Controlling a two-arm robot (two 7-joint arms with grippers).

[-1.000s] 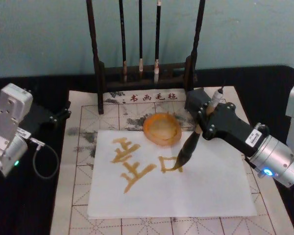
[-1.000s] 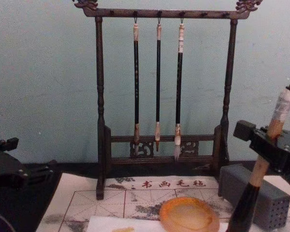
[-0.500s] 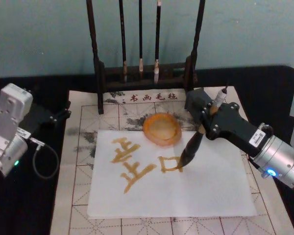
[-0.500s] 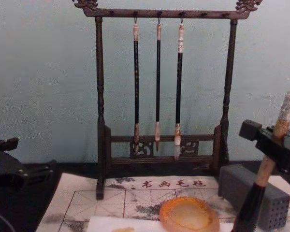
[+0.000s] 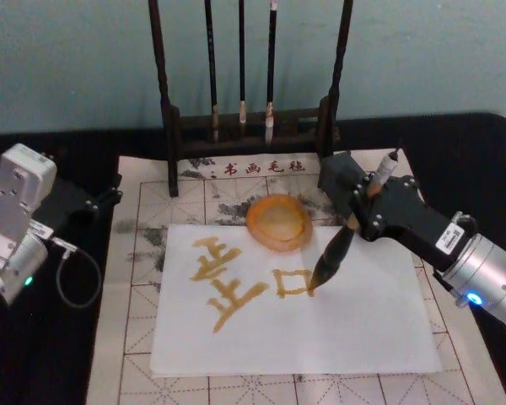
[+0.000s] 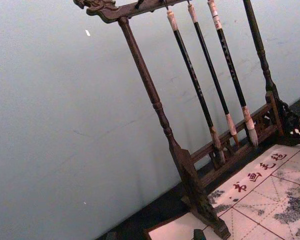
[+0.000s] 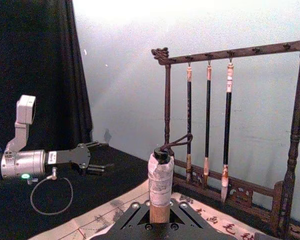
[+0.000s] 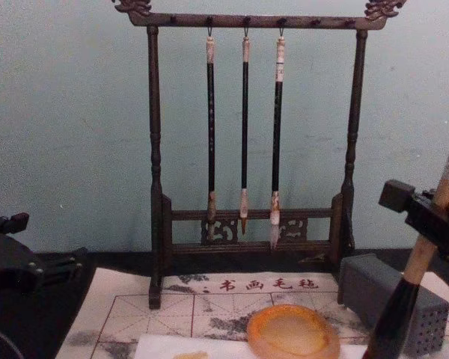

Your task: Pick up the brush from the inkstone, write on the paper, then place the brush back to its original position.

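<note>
The brush (image 5: pixel 334 256) leans over the white paper (image 5: pixel 363 329), its dark tip touching the paper at the lower right corner of the second amber character. My right gripper (image 5: pixel 365 205) is shut on the tan handle; in the chest view it (image 8: pixel 432 215) holds the brush (image 8: pixel 399 314) at the right edge. The brush's whitish looped end (image 7: pixel 161 172) rises in the right wrist view. The orange inkstone (image 5: pixel 278 222) sits just behind the paper, with pale amber ink in it. My left gripper (image 5: pixel 103 197) rests open at the far left, off the mat.
A dark wooden rack (image 5: pixel 249 126) with three thin brushes (image 8: pixel 245 127) stands at the back of the gridded mat (image 5: pixel 135 337). A grey perforated block (image 8: pixel 389 299) sits right of the inkstone, under my right arm. Two amber characters (image 5: pixel 228 283) mark the paper.
My right gripper and the brush have shifted slightly to the right, dragging the tip along the bottom of the second character. The left arm has not moved.
</note>
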